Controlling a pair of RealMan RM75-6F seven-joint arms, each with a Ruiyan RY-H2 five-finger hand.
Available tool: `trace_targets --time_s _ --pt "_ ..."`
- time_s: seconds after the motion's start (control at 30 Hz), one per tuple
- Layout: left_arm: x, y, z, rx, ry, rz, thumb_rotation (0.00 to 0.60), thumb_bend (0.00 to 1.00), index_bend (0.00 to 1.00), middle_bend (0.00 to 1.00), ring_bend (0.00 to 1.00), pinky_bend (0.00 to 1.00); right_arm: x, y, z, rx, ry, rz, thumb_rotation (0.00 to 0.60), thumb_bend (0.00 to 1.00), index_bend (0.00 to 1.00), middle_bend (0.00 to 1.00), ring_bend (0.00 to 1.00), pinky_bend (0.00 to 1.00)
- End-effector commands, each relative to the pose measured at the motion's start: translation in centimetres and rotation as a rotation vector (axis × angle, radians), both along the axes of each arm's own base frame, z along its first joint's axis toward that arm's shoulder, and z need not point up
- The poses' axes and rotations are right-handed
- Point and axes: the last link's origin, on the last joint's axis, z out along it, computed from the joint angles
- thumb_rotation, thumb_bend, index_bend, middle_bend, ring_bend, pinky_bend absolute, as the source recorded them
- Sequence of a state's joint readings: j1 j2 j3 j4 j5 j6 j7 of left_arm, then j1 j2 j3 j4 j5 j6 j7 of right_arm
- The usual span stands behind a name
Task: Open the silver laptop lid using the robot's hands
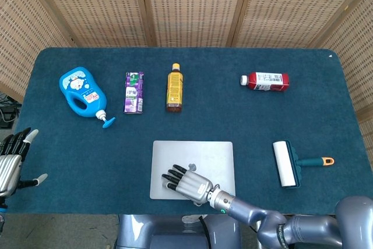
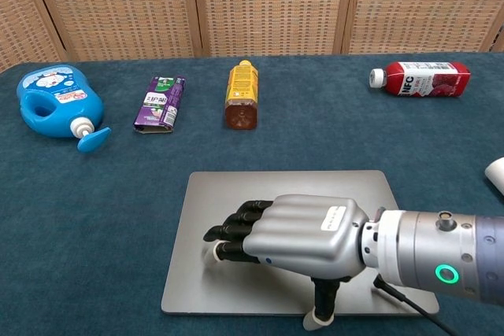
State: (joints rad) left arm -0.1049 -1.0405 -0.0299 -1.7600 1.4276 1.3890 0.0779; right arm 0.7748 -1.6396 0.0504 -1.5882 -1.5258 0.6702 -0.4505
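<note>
Woven cane screens stand behind a table (image 1: 326, 86) covered in dark teal cloth. The silver laptop (image 1: 192, 169) lies shut and flat near the front edge, a little right of the middle. The right hand (image 1: 187, 184) is laid palm-down over the front part of the lid, its fingers stretched out leftward and slightly apart; the thumb reaches down toward the front edge, and it has hold of nothing that I can see. The left hand (image 1: 11, 165) hangs off the far left side of the table, fingers spread, holding nothing.

My worry is the flat palm: if it bears down on the lid while the thumb tries to catch the front lip, the lid cannot rise, and the whole laptop may simply slide on the cloth, since nothing steadies its base. A slipping thumb could also skid off the thin edge.

Across the back lie a blue jug (image 1: 81, 93), a purple packet (image 1: 133, 92), an amber bottle (image 1: 174, 88) and a red bottle (image 2: 420, 79), whose label appears to read "NFC"; the other labels are too small to read. A lint roller (image 1: 287, 164) lies right of the laptop.
</note>
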Motion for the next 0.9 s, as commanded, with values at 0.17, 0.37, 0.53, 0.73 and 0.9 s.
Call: trace_targets --time_s 0.17,0.37,0.53,0.73,0.9 --pt "0.0 0.0 0.0 0.001 0.002 -0.001 0.6 0.0 0.0 0.0 0.0 0.0 -0.1 0.0 -0.2 -0.005 -0.005 -0.003 0.6 0.0 0.15 0.06 0.0 0.0" --pt "0.1 0.0 -0.1 0.0 0.004 -0.001 0.6 0.0 0.0 0.0 0.0 0.0 -0.5 -0.2 -0.3 -0.027 -0.003 0.012 0.6 0.09 0.15 0.07 0.0 0.0" --pt "0.1 0.0 -0.2 -0.001 0.006 -0.001 0.6 0.0 0.0 0.0 0.0 0.0 -0.9 0.0 -0.4 -0.04 -0.006 0.039 0.6 0.27 0.16 0.1 0.0 0.0" --pt "0.2 -0.1 -0.3 -0.004 0.007 -0.004 0.6 0.0 0.0 0.0 0.0 0.0 -0.9 0.1 0.0 -0.071 -0.032 0.08 0.6 0.46 0.16 0.12 0.0 0.0" --pt "0.2 -0.1 -0.3 -0.005 0.007 -0.007 0.6 0.0 0.0 0.0 0.0 0.0 -0.8 -0.1 0.7 -0.117 -0.058 0.115 0.6 0.52 0.16 0.13 0.0 0.0"
